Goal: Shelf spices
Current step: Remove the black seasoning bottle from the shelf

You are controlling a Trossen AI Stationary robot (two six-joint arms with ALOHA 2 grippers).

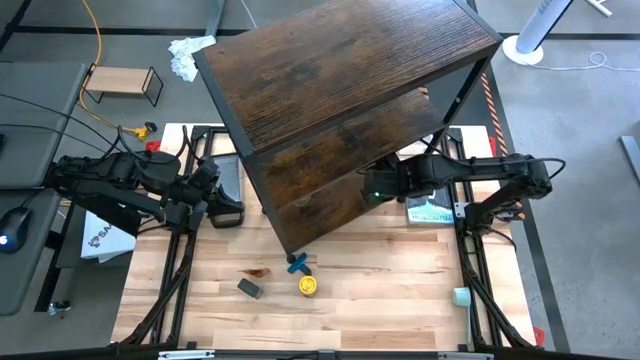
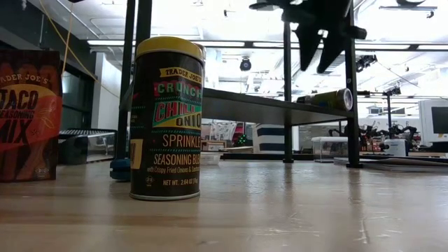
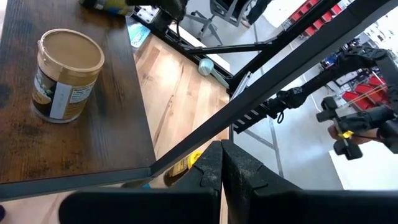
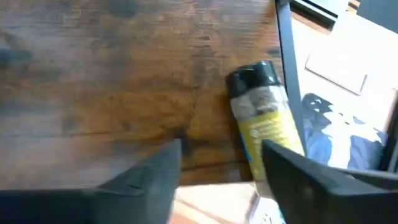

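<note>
As the right claw (image 4: pixel 221 180) hangs over a shelf (image 1: pixel 330 150) board w/ fingers spread and nothing between them, the black-lidded jar (image 4: pixel 264 118) lies on its side on the dark wood just beyond the tips, hard by the black frame post; judged a release just made, w/ the jar delivered but toppled, not upright; whether it touches the post can't be told. Left claw (image 3: pixel 221 177) sits pinched fully together, empty, near the shelf's left edge, waiting; its wrist view takes in the tan-lidded jar (image 3: pixel 65 78) standing upright on a shelf board, so that one looks shelved too. Left on the table (image 1: pixel 400 300), in front of the shelf: the yellow-lidded jar (image 1: pixel 308 285) upright, beside a blue plastic piece (image 1: pixel 298 264); the small dark grey box (image 1: pixel 249 288) to its left; the reddish-brown packet (image 1: pixel 259 270) standing upright near the box; low view shows the yellow-lidded jar close up and a red taco-mix packet at the edge of the picture. Task judged roughly two of five done; next move prob. calls for the right arm to back out from under the top board w/o clipping the frame or nudging the lying jar, which could roll, then swing down to one of the table items, approx. the yellow-lidded jar as nearest, w/ fingers wide enough to straddle its body.
</note>
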